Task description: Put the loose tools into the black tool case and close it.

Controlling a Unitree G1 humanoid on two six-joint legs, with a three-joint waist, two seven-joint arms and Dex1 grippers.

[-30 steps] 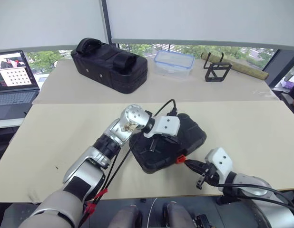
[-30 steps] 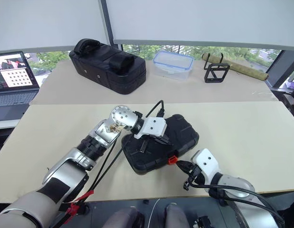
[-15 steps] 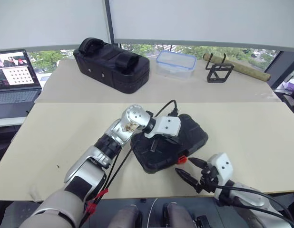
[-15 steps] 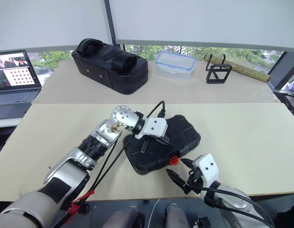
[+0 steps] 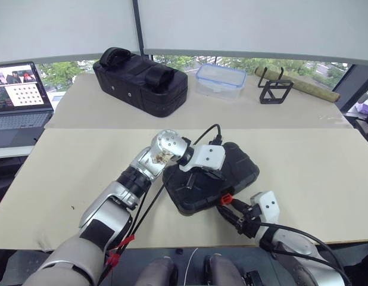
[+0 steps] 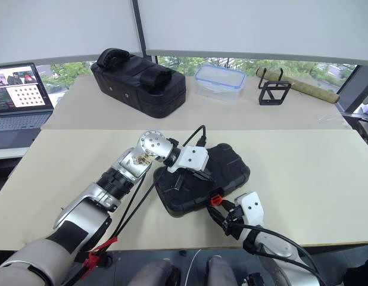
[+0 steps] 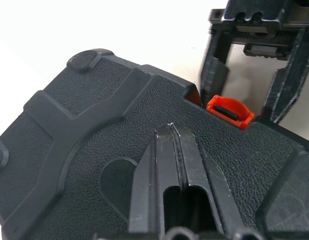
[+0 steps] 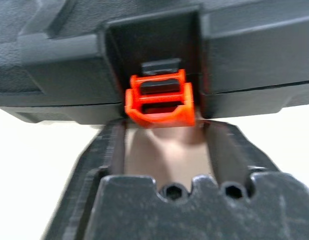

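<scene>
We are pinning the closed black tool case (image 5: 211, 179) with our left gripper's (image 7: 175, 150) fingers pressed together, while our right gripper (image 5: 231, 210), having swung in, is straddling the orange latch (image 8: 159, 97) with fingers apart, ready to snap it.

The flat black moulded-plastic tool case (image 7: 94, 135) has a matt, finely pebbled lid with smooth raised ribs. Its small orange plastic latch (image 8: 159, 100), directly ahead of the right gripper (image 8: 164, 145), is smooth with a slight sheen. The black gripper fingers (image 7: 179, 165) pressed on the lid look like hard, scuffed matt plastic.
</scene>
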